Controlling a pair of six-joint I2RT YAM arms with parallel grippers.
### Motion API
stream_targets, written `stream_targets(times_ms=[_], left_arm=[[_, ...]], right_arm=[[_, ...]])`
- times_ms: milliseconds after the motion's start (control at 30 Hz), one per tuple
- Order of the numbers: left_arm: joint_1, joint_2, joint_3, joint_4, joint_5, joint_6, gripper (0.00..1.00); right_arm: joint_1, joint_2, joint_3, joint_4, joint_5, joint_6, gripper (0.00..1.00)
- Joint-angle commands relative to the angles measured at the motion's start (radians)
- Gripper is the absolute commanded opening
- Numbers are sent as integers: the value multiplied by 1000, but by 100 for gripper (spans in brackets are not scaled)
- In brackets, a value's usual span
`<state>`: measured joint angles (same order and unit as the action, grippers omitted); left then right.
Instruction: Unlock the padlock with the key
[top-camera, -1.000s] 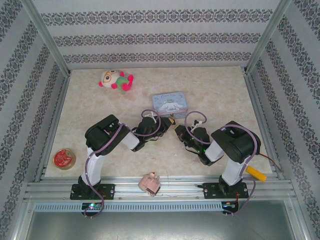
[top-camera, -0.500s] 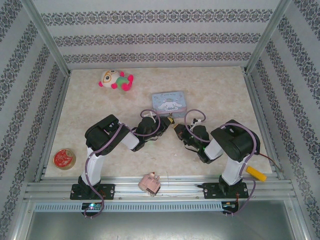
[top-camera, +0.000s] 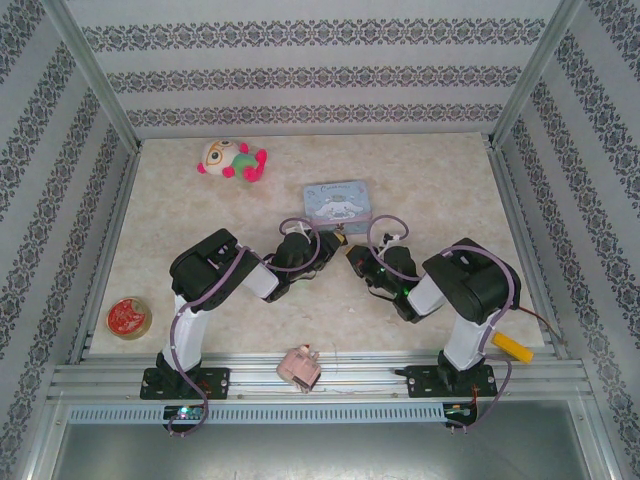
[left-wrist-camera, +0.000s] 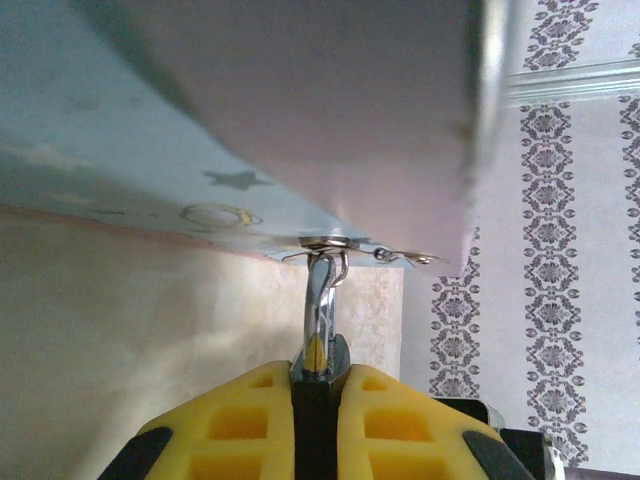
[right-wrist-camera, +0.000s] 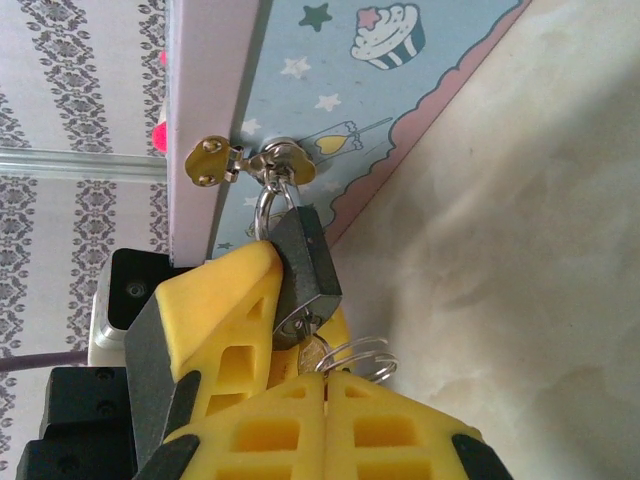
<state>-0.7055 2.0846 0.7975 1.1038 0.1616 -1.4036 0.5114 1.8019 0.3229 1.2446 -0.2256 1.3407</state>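
Padlock (right-wrist-camera: 303, 262) hung from tin (right-wrist-camera: 420, 100) hasp at frame center, clamped tight in my left gripper (left-wrist-camera: 318, 385); my right gripper (right-wrist-camera: 325, 385) pinched key (right-wrist-camera: 312, 351) at padlock's bottom, lower center.

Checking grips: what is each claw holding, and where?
Left claw grips the padlock by its body; right claw pinches the key by its head.

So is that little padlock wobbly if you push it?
The padlock looks like solid metal, so probably stiff and heavy for its size. It hangs by a loop from the tin's clasp, so it would likely swing.
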Motion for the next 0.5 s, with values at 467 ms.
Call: stream_targets(times_ms=[467], left_arm=[[-83,-9,-24,33,208,0,0]], right_arm=[[-1,-28,27,104,-9,-34,0]])
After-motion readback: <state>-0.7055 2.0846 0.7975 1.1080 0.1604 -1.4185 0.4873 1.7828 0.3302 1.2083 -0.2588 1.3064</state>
